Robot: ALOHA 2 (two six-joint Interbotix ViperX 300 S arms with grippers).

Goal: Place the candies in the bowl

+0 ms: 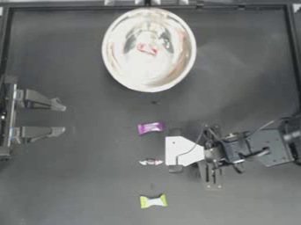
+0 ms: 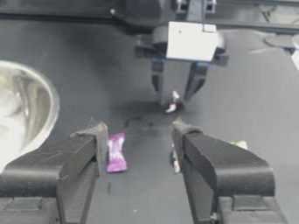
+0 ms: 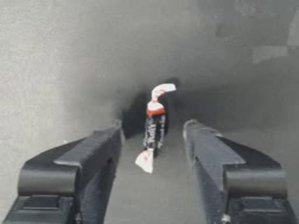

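The bowl point(image 1: 120, 70) stands at the table's far middle with a red candy point(image 1: 147, 49) inside. On the table lie a purple candy point(image 1: 150, 128), a clear candy with a reddish centre point(image 1: 151, 162) and a yellow-green candy point(image 1: 153, 201). My right gripper point(image 1: 175, 150) hovers open just right of them. Between its jaws, touching neither, is a white-ended, black-centred candy point(image 3: 154, 120), which the white camera block hides in the top view. The left wrist view shows that candy point(image 2: 171, 106) under the right gripper point(image 2: 175, 101). My left gripper point(image 1: 59, 117) is parked open at the left edge.
The left wrist view shows the bowl's rim point(image 2: 51, 109), the purple candy point(image 2: 116, 152), the yellow-green candy point(image 2: 238, 144) and a clear candy point(image 2: 175, 161) beside one left finger. A raised frame point(image 1: 291, 52) borders the dark table.
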